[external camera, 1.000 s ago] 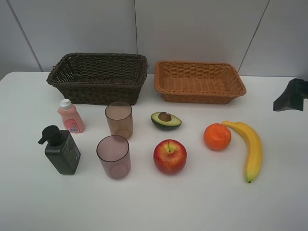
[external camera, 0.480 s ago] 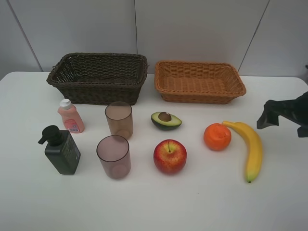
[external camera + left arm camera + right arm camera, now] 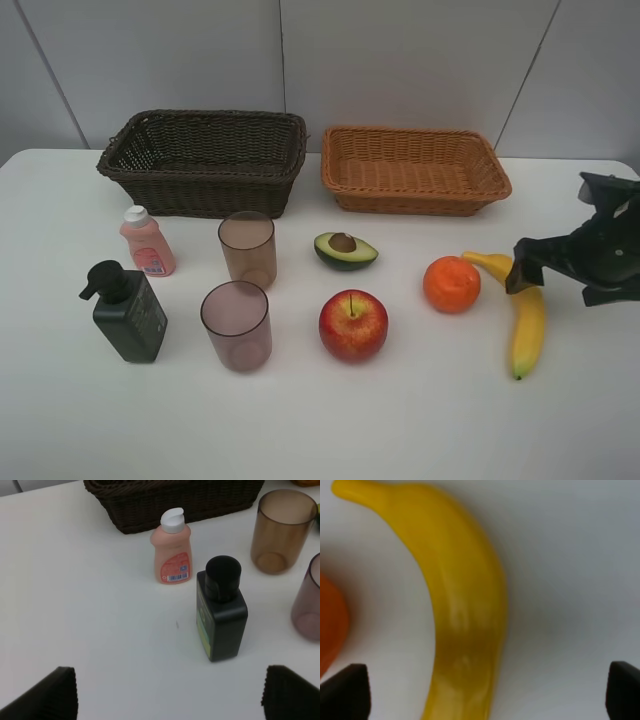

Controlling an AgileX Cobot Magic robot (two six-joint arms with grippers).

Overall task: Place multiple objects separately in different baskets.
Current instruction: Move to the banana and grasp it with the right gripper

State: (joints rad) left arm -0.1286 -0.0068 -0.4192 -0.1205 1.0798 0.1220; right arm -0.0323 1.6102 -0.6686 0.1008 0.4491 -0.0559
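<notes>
At the left, the left gripper point(image 3: 167, 685) hangs wide open and empty over bare table, facing the dark green pump bottle point(image 3: 221, 615) and the pink white-capped bottle point(image 3: 171, 550). Far to the right, the yellow banana point(image 3: 528, 325) lies just beside the orange point(image 3: 451, 284) (nearly touching at the stem end), in front of the light wicker basket point(image 3: 415, 200). The right gripper point(image 3: 485, 685), fully spread and holding nothing, hovers over the banana with one finger on either side. The banana's long axis runs crosswise to the closing direction, so the nearer right arm probably need only descend.
</notes>
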